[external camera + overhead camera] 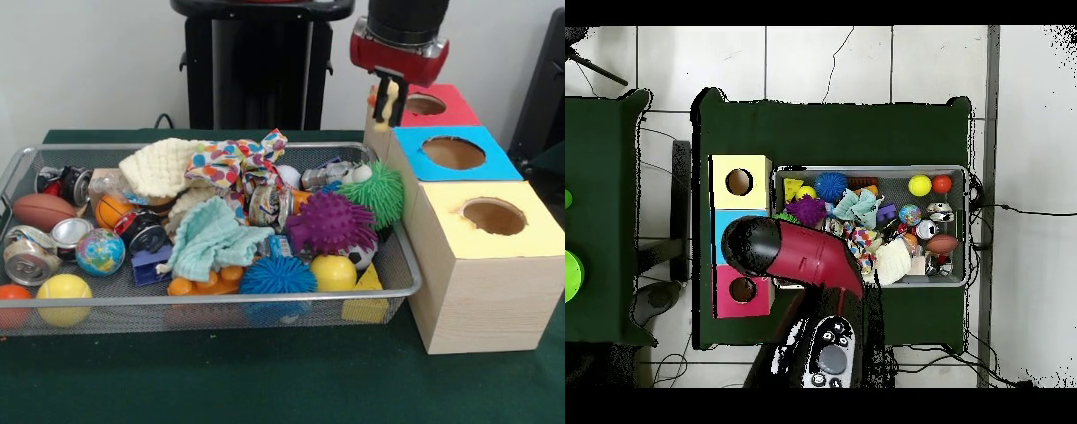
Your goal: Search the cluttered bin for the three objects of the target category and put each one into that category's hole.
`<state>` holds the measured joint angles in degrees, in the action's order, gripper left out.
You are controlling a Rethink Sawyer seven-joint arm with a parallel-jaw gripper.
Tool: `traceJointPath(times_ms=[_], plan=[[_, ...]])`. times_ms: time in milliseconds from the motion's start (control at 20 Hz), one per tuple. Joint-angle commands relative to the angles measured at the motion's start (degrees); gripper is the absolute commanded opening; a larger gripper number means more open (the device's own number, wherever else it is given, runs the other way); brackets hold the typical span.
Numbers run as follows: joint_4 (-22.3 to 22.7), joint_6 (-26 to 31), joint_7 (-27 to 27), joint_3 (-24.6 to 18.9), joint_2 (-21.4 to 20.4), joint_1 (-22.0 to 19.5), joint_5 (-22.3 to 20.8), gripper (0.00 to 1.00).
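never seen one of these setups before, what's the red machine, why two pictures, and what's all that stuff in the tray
The red and black machine is a robot arm; its gripper hangs by the blue box. It holds a small yellow object. One picture is taken from across the table, the other from straight overhead. On the green table sits a wire mesh bin crammed with balls, spiky rubber toys, crushed cans and cloths. Beside it stand three boxes in a row, red, blue and yellow, each with a round hole on top for dropping sorted items in.
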<state>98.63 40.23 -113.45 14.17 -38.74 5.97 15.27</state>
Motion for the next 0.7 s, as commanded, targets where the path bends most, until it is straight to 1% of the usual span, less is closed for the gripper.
traceJointPath(times_ms=[50, 200, 400, 500, 700], plan=[[-5.60, 7.23, -20.82, -0.36, 2.40, 2.80, 3.98, 0.00], [-5.11, 8.89, -21.37, 0.18, 1.51, 3.46, 4.53, 0.00], [-2.80, 9.77, -21.61, 0.30, -0.38, 4.02, 5.31, 0.00], [-0.59, 8.13, -21.16, 0.45, -1.12, 4.24, 5.39, 0.00], [5.31, 3.13, -17.74, -0.35, -2.49, 2.53, 5.29, 0.00]])
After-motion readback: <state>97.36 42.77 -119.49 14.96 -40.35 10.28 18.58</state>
